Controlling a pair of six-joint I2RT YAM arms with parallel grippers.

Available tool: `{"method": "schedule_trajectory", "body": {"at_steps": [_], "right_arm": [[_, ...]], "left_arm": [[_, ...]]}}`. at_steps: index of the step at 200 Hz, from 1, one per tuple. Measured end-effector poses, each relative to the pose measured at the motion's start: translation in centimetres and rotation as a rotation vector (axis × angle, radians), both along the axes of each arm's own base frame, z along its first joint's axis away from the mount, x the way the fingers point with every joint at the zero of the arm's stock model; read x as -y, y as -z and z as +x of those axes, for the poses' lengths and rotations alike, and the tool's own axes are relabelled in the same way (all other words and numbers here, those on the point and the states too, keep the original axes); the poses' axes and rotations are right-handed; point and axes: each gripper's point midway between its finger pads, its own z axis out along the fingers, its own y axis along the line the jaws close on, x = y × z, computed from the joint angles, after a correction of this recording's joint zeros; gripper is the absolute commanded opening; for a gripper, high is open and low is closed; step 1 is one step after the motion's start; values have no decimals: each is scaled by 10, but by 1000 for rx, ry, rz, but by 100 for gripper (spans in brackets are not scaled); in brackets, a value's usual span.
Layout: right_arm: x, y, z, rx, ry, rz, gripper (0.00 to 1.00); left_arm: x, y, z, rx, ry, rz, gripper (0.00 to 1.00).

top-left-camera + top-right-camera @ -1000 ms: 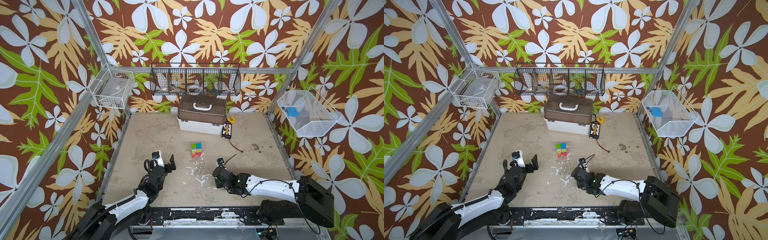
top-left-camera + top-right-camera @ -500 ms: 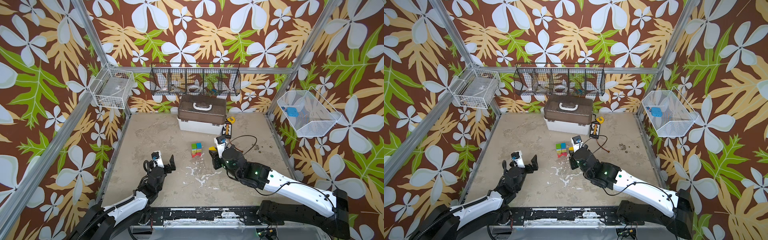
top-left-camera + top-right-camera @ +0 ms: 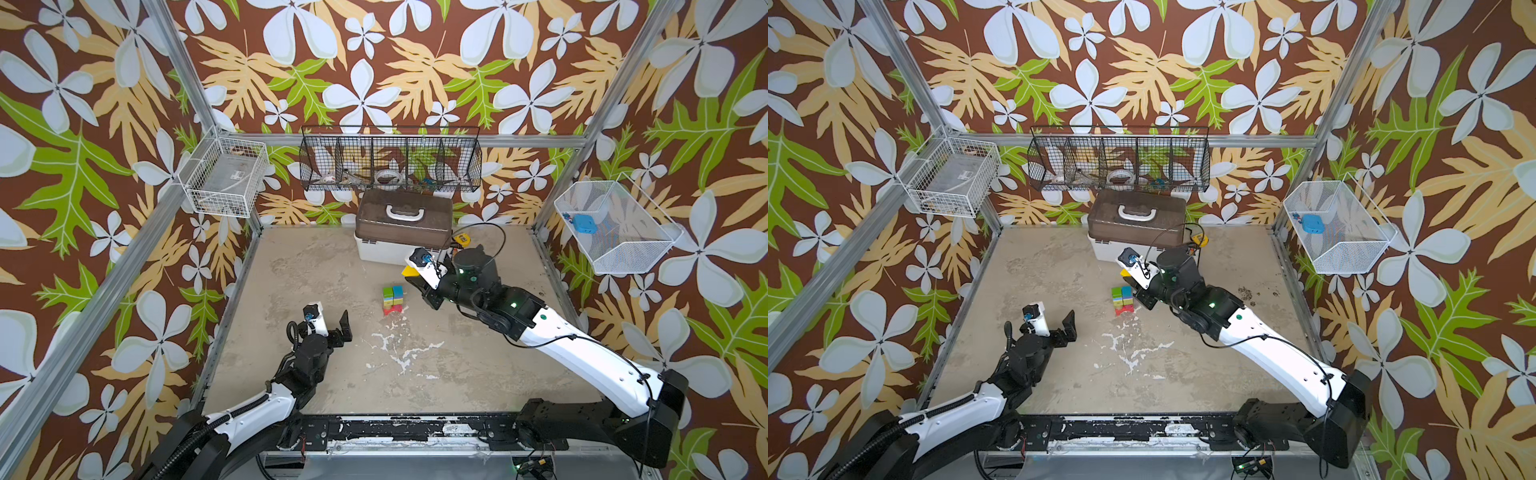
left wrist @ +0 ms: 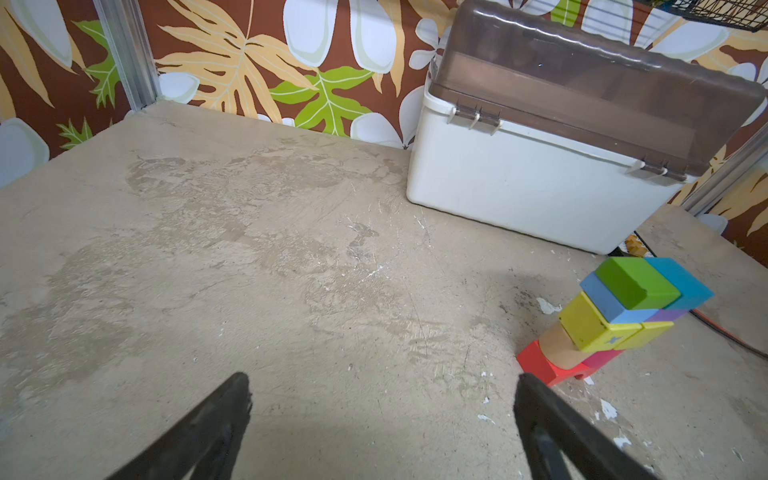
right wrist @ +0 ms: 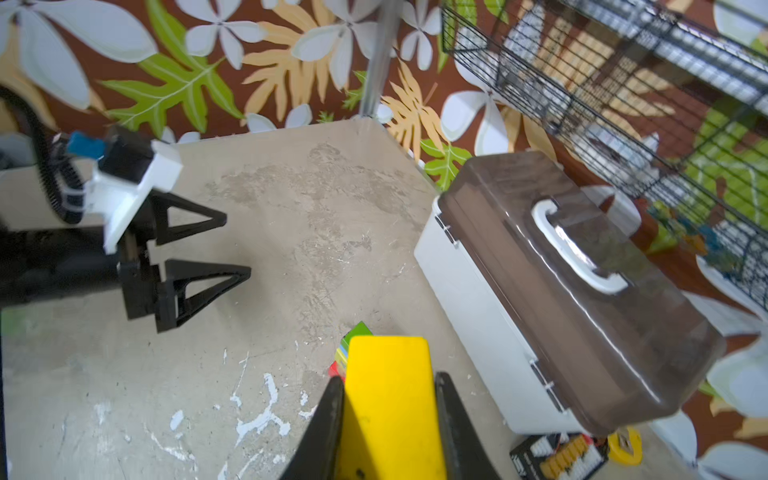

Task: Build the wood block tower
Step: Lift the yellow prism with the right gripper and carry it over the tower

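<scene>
A: What is seen of the room?

B: A cell is formed by aluminium posts (image 3: 187, 70) and walls papered in brown, with white flowers and green and tan leaves. A black wire basket (image 3: 390, 143) is hung on the back wall, a white wire basket (image 3: 224, 208) on the left wall and a white mesh basket (image 3: 631, 257) on the right.

A: And the surface?

B: The surface (image 3: 303, 270) is beige, worn and blotched, and white scuffs are scattered toward the front. A brown-lidded white box (image 3: 401, 228) is set at the back edge.

A: Where is the tower found?

B: The tower (image 3: 392, 299) is stood mid-surface, in front of the box and apart from it. A red piece is at the bottom, and green and teal blocks are on top.

A: The fingers?

B: The left fingers (image 4: 224, 415) are spread wide with nothing held, low over bare surface to the tower's left. A yellow block (image 5: 390, 399) is clamped between the right fingers (image 5: 328, 419) — it is held aloft well above the tower's top.
</scene>
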Motion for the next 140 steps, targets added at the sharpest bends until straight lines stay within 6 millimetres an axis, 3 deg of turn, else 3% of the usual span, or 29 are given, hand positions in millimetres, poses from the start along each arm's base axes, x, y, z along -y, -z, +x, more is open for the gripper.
{"method": "schedule_trajectory", "body": {"at_steps": [16,38,68,115,140], "right_arm": [[-7,2,-12,28,-174,-19,0],[-17,-4,1,69,-339,-72,0],[-28,21,-5,70,-570,-194,0],[-26,64,17,-34,-659,-325,0],[-27,83,28,-83,-653,-371,0]], "left_arm": [[0,0,-1,3,1,-3,100],[6,0,-3,8,43,-6,100],[33,-2,-14,37,236,5,100],[56,-28,-27,147,394,-13,100],[66,-29,-32,154,460,-14,100]]}}
